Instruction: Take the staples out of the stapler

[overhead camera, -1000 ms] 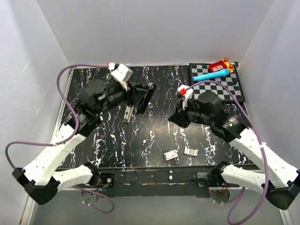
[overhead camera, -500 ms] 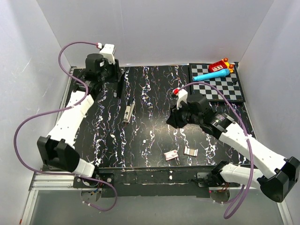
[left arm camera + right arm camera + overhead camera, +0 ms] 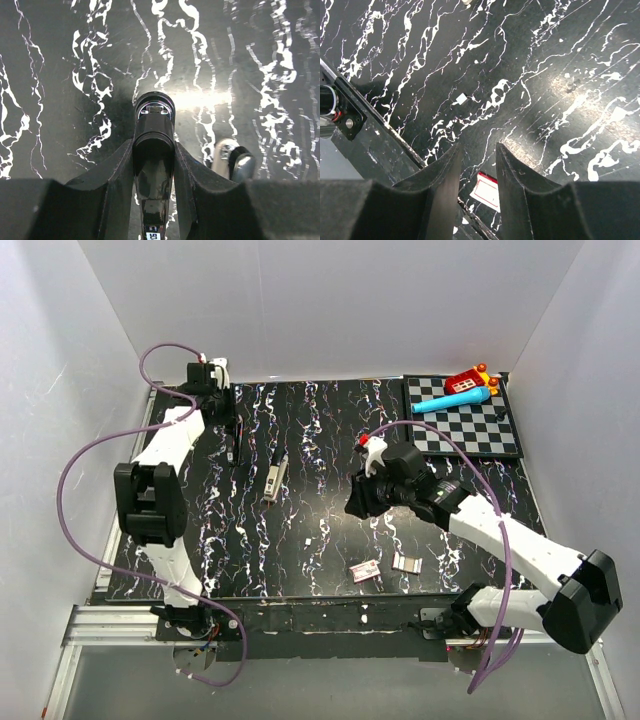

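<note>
The grey-silver stapler (image 3: 274, 478) lies on the black marbled table (image 3: 320, 430), left of centre. Neither gripper holds it. My left gripper (image 3: 232, 418) is at the far left, left of the stapler, and is shut on a slim black elongated object (image 3: 236, 450). In the left wrist view that object (image 3: 153, 125) sits tight between the fingers (image 3: 112, 170), low over the table. A silver and black end (image 3: 234, 161), probably the stapler, shows to its right. My right gripper (image 3: 358, 502) is open and empty above mid-table, right of the stapler. Its jaws (image 3: 478, 147) stand apart over bare table.
A small red and white box (image 3: 365, 570) and a grey staple strip (image 3: 406, 562) lie near the front edge; the box shows between the right fingers (image 3: 487, 192). A chessboard (image 3: 480, 430) at the back right carries a blue object (image 3: 450, 398) and a red toy (image 3: 467, 380). White walls enclose the table.
My left arm has swung left towards the back corner, carrying the slim black object away from above the stapler. My right gripper has shifted a little left and nearer.
</note>
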Robot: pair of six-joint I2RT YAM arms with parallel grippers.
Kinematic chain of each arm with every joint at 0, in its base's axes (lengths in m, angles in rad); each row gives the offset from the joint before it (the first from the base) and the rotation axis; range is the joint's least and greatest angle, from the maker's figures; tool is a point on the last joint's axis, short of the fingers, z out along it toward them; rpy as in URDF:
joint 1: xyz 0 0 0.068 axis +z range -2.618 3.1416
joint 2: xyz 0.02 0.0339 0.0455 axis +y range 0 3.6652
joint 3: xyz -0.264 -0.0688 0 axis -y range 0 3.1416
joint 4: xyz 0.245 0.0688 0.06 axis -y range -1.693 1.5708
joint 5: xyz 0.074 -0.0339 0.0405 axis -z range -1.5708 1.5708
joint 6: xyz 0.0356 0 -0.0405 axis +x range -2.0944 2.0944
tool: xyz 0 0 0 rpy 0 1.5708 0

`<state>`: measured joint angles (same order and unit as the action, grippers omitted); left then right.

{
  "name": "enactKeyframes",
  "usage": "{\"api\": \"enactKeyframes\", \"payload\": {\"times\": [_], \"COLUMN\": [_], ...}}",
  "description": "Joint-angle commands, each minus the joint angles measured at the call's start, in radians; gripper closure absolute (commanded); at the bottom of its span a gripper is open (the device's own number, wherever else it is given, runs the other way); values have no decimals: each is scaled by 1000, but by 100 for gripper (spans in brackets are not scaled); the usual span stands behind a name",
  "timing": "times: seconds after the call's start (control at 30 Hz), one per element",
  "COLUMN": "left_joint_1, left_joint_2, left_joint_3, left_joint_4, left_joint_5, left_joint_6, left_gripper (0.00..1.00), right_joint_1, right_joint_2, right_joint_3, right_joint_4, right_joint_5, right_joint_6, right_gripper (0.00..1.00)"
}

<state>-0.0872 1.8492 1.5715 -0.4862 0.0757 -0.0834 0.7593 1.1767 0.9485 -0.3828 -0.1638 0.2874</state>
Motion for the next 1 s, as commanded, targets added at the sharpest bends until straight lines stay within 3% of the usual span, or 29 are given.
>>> {"api": "enactKeyframes", "payload": {"times": [0.0,0.43,0.53,0.7,0.97], "left_joint_1": [18,32,33,32,32], "left_joint_2": [50,226,242,252,226], "left_joint_3": [88,177,182,179,176], "left_joint_4": [5,-40,-41,-38,-34], "left_joint_5": [-10,-62,-93,-47,-45], "left_joint_6": [10,43,45,53,50], "left_gripper": [100,100,88,50,33], "right_joint_1": [-2,-2,-2,-2,-2], "right_joint_2": [35,89,98,101,83], "right_joint_3": [-8,-8,-5,1,-1], "right_joint_4": [85,105,104,96,84], "right_joint_5": [-63,-98,-103,-103,-97], "right_joint_6": [27,29,25,21,16], "right_gripper": [58,57,56,53,51]}}
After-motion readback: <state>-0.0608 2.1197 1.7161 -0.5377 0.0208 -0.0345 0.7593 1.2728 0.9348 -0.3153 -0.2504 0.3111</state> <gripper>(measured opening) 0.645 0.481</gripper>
